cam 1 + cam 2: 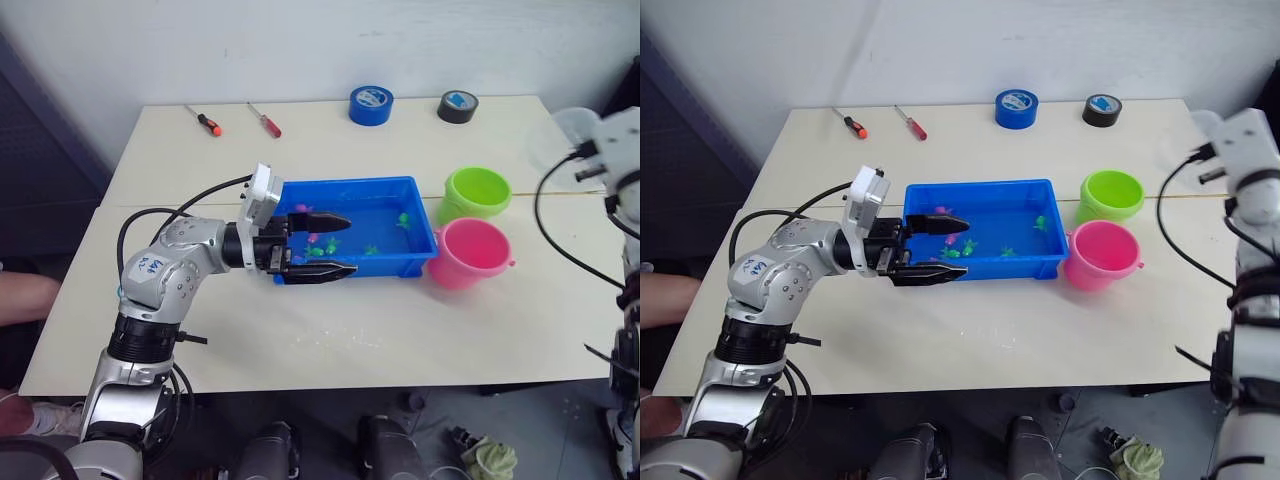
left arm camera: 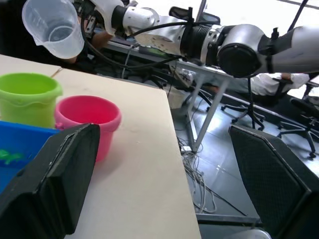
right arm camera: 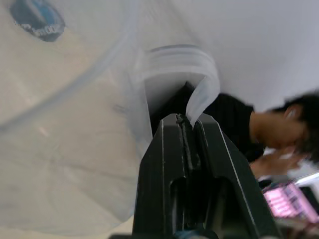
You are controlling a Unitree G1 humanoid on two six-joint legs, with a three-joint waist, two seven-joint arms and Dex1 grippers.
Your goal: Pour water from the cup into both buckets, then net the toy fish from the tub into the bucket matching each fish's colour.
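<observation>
While the right fingers [image 3: 187, 122] pinched the clear cup [image 2: 54, 27] by its handle, raised at two o'clock from the lime green bucket [image 1: 477, 193], no water showed in it to spill onto the table [image 1: 350, 330]; left fingers [image 1: 318, 245] stood apart, empty.

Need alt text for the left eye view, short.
The robot's left gripper hovers open over the near-left end of the blue tub of toy fish. To its right stand the green bucket and pink bucket; the right gripper holds the clear cup raised beyond them.
</observation>
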